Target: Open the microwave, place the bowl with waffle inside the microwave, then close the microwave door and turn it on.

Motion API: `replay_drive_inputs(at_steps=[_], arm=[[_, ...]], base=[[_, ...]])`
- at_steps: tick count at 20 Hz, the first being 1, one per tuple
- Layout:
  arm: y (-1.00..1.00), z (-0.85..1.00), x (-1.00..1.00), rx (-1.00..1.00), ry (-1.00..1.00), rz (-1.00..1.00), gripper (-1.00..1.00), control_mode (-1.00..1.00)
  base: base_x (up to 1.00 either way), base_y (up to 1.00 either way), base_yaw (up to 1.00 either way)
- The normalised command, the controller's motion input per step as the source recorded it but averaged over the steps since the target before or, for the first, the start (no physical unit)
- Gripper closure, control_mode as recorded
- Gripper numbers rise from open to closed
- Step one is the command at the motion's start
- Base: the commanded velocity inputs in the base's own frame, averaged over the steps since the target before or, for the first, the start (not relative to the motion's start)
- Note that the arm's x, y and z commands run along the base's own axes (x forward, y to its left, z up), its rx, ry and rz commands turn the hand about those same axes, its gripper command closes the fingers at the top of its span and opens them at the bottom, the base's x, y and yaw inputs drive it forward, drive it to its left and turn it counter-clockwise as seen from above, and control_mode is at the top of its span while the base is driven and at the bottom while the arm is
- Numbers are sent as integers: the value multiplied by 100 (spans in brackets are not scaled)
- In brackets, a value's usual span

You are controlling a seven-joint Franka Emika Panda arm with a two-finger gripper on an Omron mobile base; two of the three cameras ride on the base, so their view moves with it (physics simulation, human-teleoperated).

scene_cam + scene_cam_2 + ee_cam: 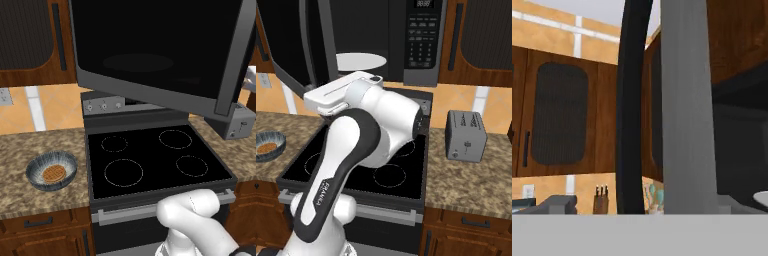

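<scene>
- The hand is up at the open microwave door [150, 55], its fingers spread as wide as they go and pinching nothing.
- In the hand view the door's grey edge [687, 105] stands upright just in front of the camera, with the dark handle [632, 100] beside it.
- The door is swung out to the left over the stove [155, 160]; in the left base view its dark glass faces the camera.
- The microwave [406, 40] hangs above the stove. Its white turntable [360, 62] shows inside, and the button panel [423, 35] sits on its right side.
- The bowl [51, 171] stands on the table [30, 150] left of the stove, well apart from the microwave.
- The waffle [54, 173] lies flat in the bottom of the bowl.
- A grey toaster [466, 136] stands on the table right of the stove.
- Brown wooden cabinets [476, 40] flank the microwave.
- The hand view also shows a knife block [601, 200] far off against the tiled wall.
</scene>
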Motion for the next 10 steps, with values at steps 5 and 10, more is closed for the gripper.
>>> replay_drive_inputs(at_steps=[5,10], arm=[[21,0,-36,0,0,35,-100,-100],[83,0,-23,-2,0,26,-100,-100]], base=[[0,0,0],[0,0,0]])
